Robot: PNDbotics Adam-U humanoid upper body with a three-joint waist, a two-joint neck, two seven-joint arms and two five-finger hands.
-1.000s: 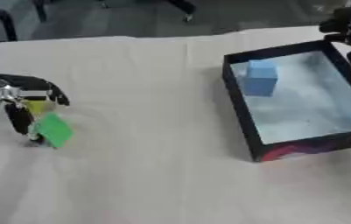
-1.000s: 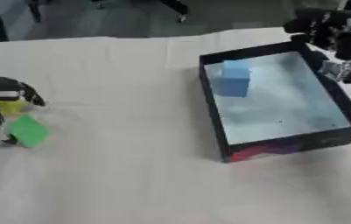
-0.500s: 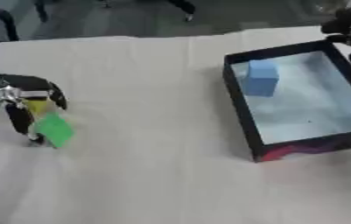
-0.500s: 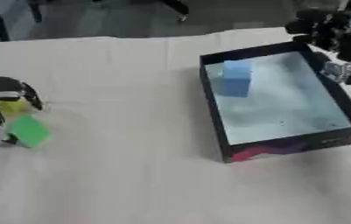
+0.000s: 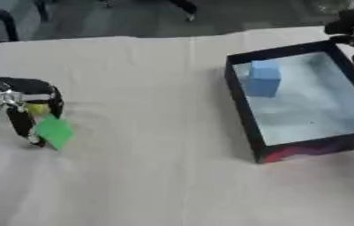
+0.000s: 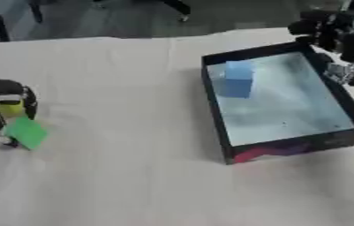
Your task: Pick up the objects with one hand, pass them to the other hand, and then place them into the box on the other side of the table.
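Green block (image 5: 54,131) under left hand (image 5: 17,103)

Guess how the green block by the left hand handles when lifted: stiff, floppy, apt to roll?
The green block probably won't roll: it shows straight edges and corners. It looks thick, so likely easy to pinch. The left hand arches over it; stiffness can't be judged.

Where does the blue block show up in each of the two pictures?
Left eye view: the blue block stands inside the black box, in its far left corner, right of centre.
Right eye view: same corner, nearer the picture's middle.
Shared landmark: the green piece by the left hand.
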